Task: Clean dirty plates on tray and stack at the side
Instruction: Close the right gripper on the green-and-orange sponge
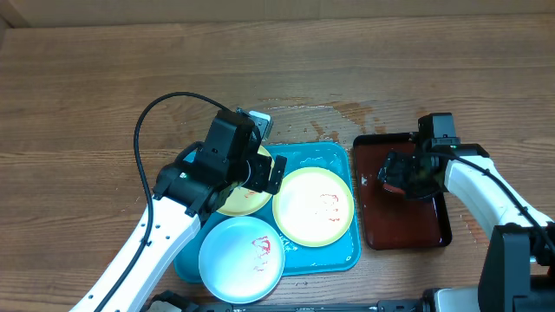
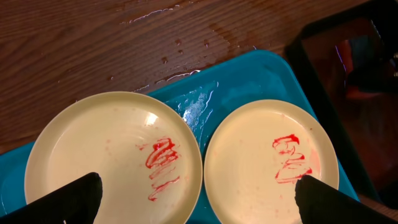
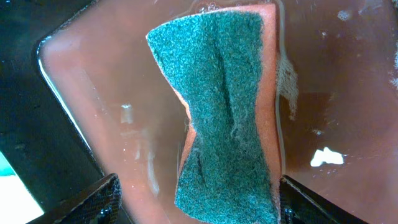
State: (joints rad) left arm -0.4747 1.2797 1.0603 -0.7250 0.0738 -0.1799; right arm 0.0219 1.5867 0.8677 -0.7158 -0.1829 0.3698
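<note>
The left pincer hung wide open and empty over the large turquoise-blue rectangular plastic tray, where all the dirty round plastic plates lay. The right pincer stood spread to either side of the green-faced orange sponge in the smaller dark red-brown tray, not closed on it.

Water gleamed on the turquoise tray, so a plate gripped by its thin rim would likely slip. The rims sat touching or nearly so, and lifting one plate might drag its neighbour. The soaked sponge might slide out if pinched off-centre.

There were three plates, all smeared red:
- one yellow-green rimmed plate under the left arm
- a second yellow-green rimmed plate beside it
- one pale blue-white rimmed plate, seemingly overhanging the tray's near edge

There were also two trays, one sponge and two pincers. The wooden desk carried several wet patches.
</note>
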